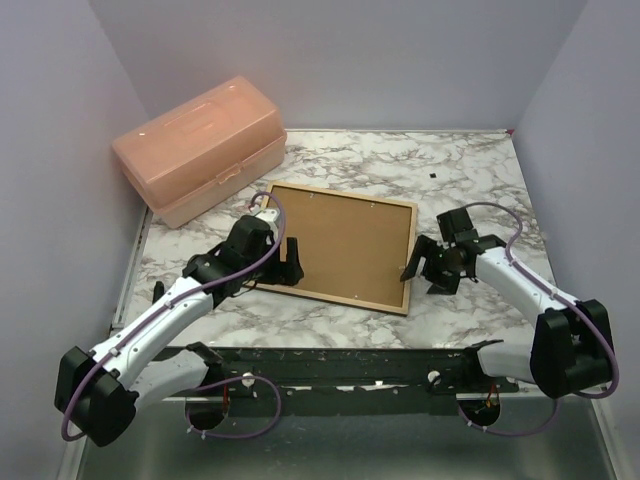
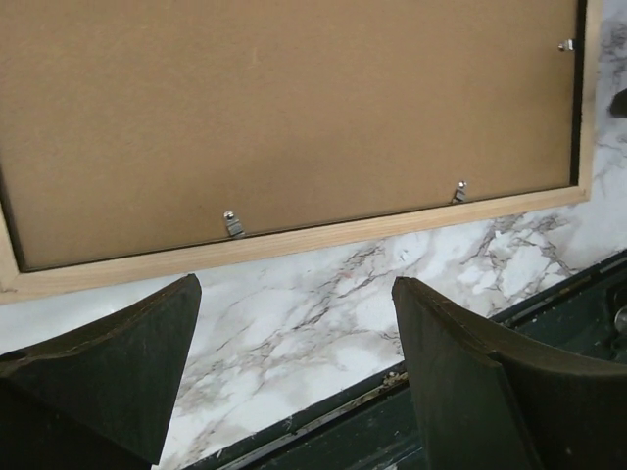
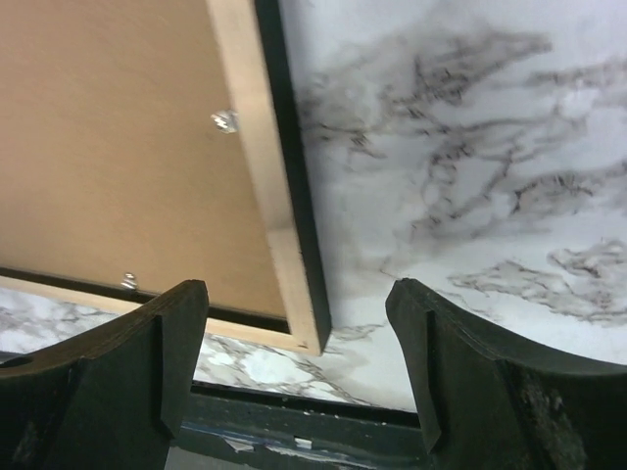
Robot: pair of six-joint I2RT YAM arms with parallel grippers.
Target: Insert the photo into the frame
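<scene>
The frame (image 1: 345, 194) lies back-up on the marble surface (image 1: 470, 180), backing board (image 1: 345, 245) seated and no photo showing, and the task is still under way; left pincer (image 1: 285, 265) and right pincer (image 1: 425, 272) flank the frame, apart and empty.

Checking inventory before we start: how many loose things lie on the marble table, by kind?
Pink translucent plastic lidded box: 1
Tan wooden rectangular picture frame, face down: 1
Total: 2

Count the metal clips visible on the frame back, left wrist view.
3. The first clip and second clip sit on the frame rail nearest the camera; third clip on the right-hand rail. Others may lie out of view.
</scene>
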